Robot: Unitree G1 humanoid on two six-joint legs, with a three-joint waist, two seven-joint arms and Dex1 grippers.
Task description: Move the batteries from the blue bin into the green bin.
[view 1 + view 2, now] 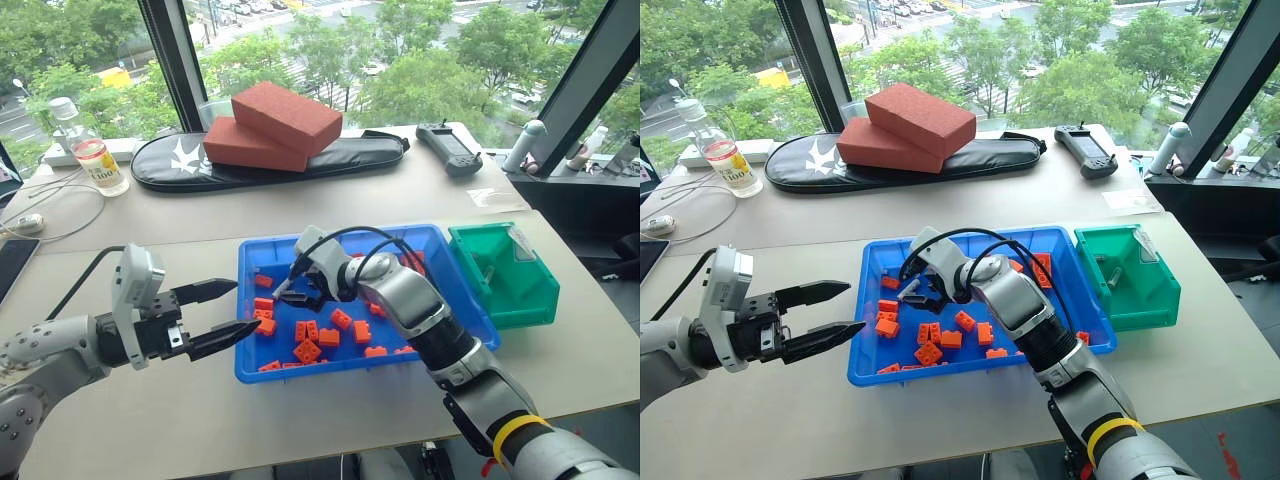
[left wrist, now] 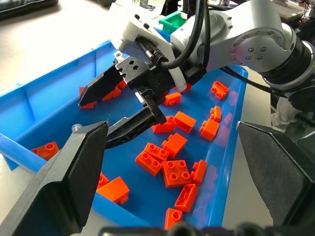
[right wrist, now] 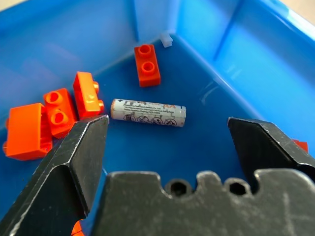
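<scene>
Now, step: you are lining up a pick; your right gripper (image 1: 291, 291) hangs low over the far-left part of the blue bin (image 1: 455, 290), aimed at a battery (image 3: 148, 112).
Right gripper: jaws spread wide, nothing in them.
Battery: it lies flat on the bin floor near the far-left corner, between the two fingers as your right wrist view shows it, apart from both. Orange bricks (image 3: 54, 115) sit just beside one end of it; one brick (image 3: 147, 64) lies beyond it.
Left gripper (image 1: 232, 311): open and empty, held level at the bin's left wall, clear of the work.
Green bin (image 1: 528, 301): it stands on the tabletop (image 1: 150, 260) just right of the blue bin; something small lies inside, too unclear to name.
Next move: I judge you need to lower the right gripper until the fingers straddle the battery across its width, then close. Keep clear of the adjacent bricks, or you may pinch one along with it. The round body could roll off a skewed grip.
</scene>
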